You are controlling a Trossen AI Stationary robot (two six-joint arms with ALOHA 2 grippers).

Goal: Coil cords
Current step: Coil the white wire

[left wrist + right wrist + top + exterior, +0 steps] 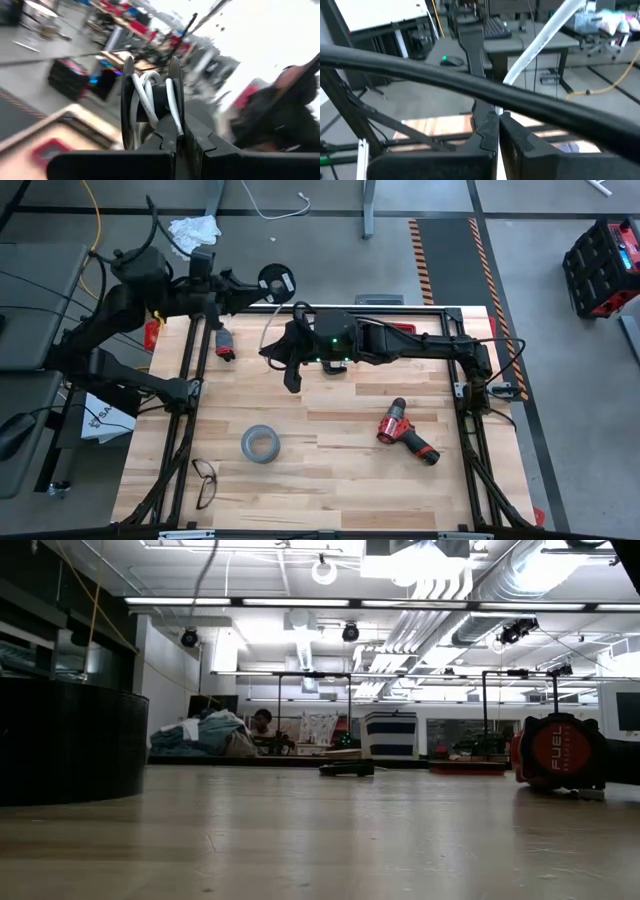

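The left gripper (252,284) is clamped on the black spool (277,282), holding it raised just beyond the table's (330,480) far edge, toward the far left corner. Turns of the white cord (146,95) are wound between the spool's flanges. From there the cord (268,330) arcs down to the right gripper (278,352), which hangs over the far-middle of the table, its fingers pinched tight on the cord (540,40). On the table lie a grey tape roll (258,444) and a red drill (405,432).
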